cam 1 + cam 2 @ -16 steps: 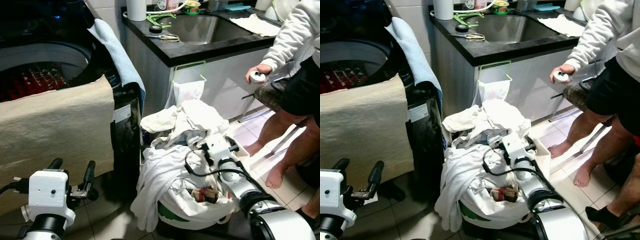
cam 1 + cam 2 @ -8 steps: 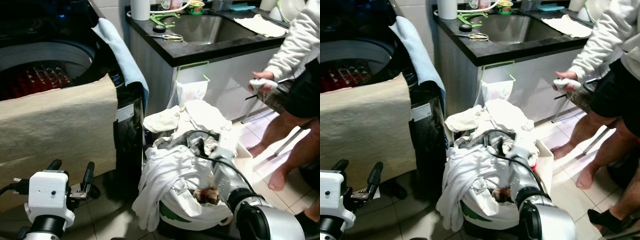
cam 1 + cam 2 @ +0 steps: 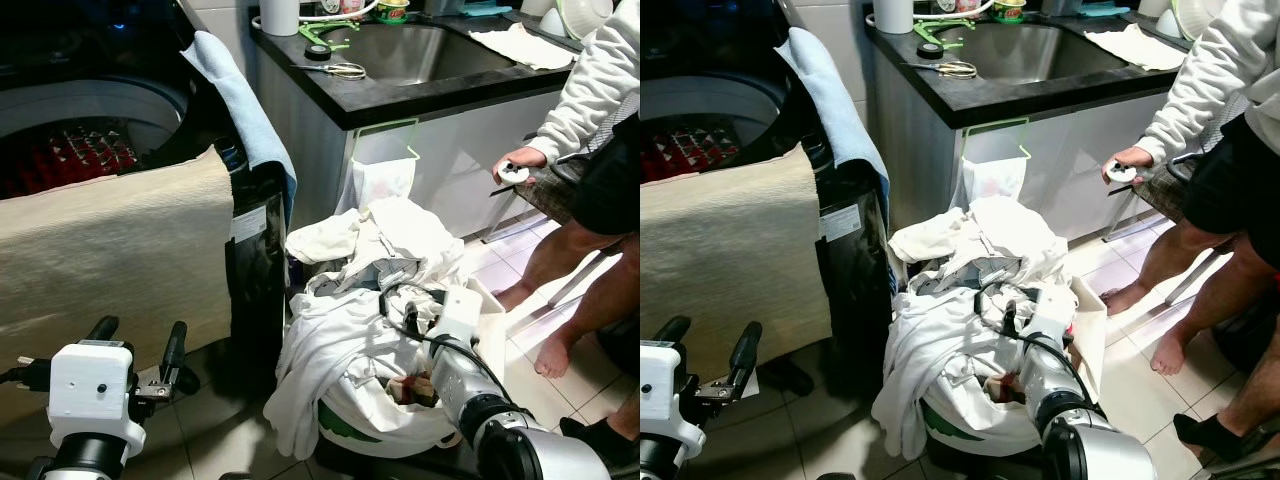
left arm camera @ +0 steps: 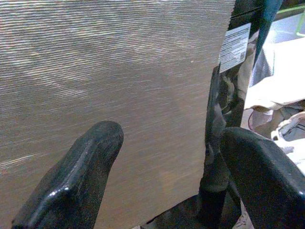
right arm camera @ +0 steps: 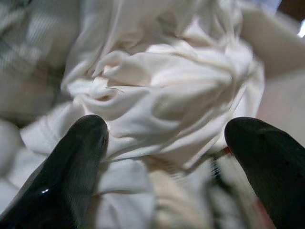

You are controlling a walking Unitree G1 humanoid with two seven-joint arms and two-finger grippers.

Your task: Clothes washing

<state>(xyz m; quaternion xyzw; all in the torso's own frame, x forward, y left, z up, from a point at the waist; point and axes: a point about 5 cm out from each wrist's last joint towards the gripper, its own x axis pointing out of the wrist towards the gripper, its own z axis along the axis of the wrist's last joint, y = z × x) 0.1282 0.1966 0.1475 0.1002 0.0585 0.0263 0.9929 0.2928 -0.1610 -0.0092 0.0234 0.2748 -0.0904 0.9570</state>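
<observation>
Right end effector (image 5: 167, 143) reaches into the heap of white clothes (image 3: 375, 300) piled in the laundry basket (image 3: 345, 425) on the floor beside the washing machine (image 3: 90, 130), fingers spread wide around a bunched fold without gripping it, while left end effector (image 4: 167, 176) hangs open and empty before the beige mat (image 3: 110, 250).

The head views are unevenly lit and sharp, the washing machine drum (image 3: 70, 150) is left in deep shade, and the right wrist view is blurred.
</observation>
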